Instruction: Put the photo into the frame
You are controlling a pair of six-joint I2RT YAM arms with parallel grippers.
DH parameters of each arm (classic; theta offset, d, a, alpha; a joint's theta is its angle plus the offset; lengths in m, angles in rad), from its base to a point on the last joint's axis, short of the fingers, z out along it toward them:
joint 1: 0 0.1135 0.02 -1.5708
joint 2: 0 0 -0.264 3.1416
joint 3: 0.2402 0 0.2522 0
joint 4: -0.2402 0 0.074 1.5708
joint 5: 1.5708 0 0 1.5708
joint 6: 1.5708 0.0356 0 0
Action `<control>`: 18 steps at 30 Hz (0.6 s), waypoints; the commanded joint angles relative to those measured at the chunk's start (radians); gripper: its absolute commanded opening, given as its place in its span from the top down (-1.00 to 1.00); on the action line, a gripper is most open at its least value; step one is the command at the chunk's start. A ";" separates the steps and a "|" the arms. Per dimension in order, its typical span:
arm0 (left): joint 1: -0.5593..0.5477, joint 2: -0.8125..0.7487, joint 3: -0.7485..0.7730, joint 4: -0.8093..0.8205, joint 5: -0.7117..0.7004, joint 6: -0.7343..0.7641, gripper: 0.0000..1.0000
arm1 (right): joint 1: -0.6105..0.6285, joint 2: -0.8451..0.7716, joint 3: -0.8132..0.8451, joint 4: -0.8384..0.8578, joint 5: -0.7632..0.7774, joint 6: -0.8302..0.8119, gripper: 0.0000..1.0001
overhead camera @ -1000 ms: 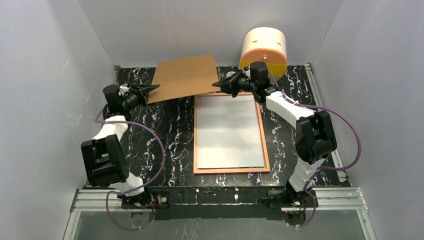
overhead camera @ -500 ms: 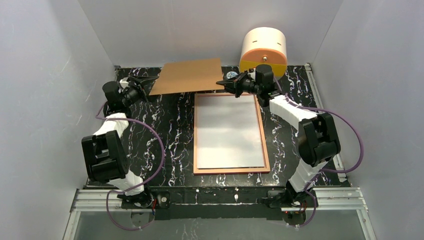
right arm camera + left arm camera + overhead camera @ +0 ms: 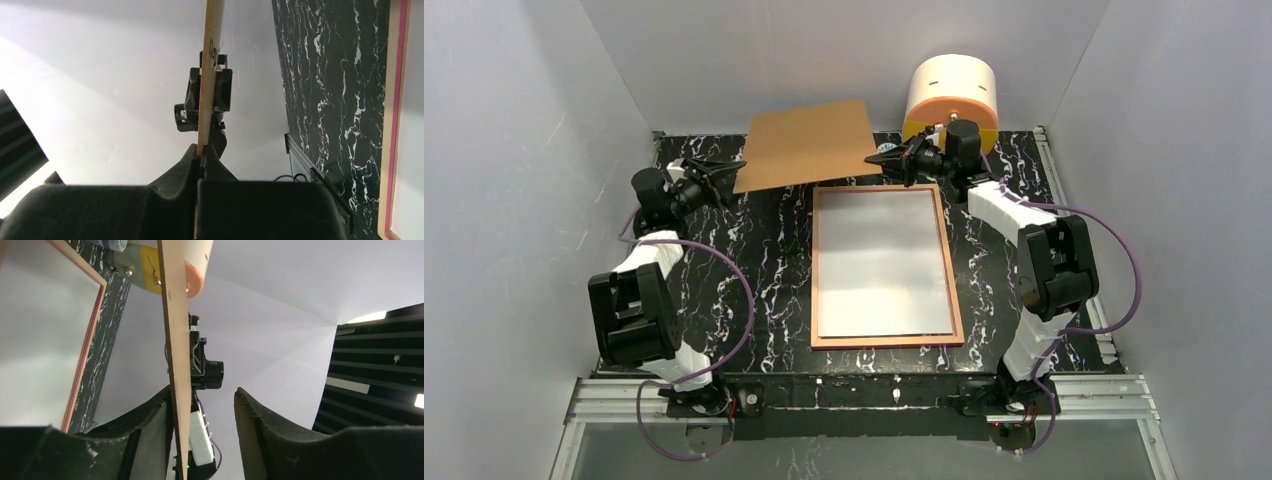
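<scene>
The frame (image 3: 815,270) lies flat on the table with its tan-orange back rim up. The photo (image 3: 884,260) rests inside it, plain white back showing. A brown cardboard board (image 3: 809,143) hangs in the air just behind the frame's far edge. My right gripper (image 3: 886,160) is shut on the board's right edge, and the right wrist view shows the jaws (image 3: 202,150) pinching it (image 3: 210,50). My left gripper (image 3: 724,168) is at the board's left edge. Its jaws (image 3: 203,392) are open: the board (image 3: 175,315) lies against one finger, clear of the other.
A cream and orange cylinder (image 3: 951,95) stands at the back right, close behind my right gripper. The black marbled tabletop (image 3: 764,260) is walled in by white panels on three sides. The frame's pink edge (image 3: 85,355) shows in the left wrist view.
The board has moved back and to the right with my right gripper and no longer overlaps the frame's far edge. My left gripper's jaws have widened around the board's left edge.
</scene>
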 commanded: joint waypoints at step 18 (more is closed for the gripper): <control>-0.071 -0.088 -0.013 -0.067 -0.013 0.073 1.00 | -0.018 -0.068 0.053 0.059 -0.192 -0.195 0.87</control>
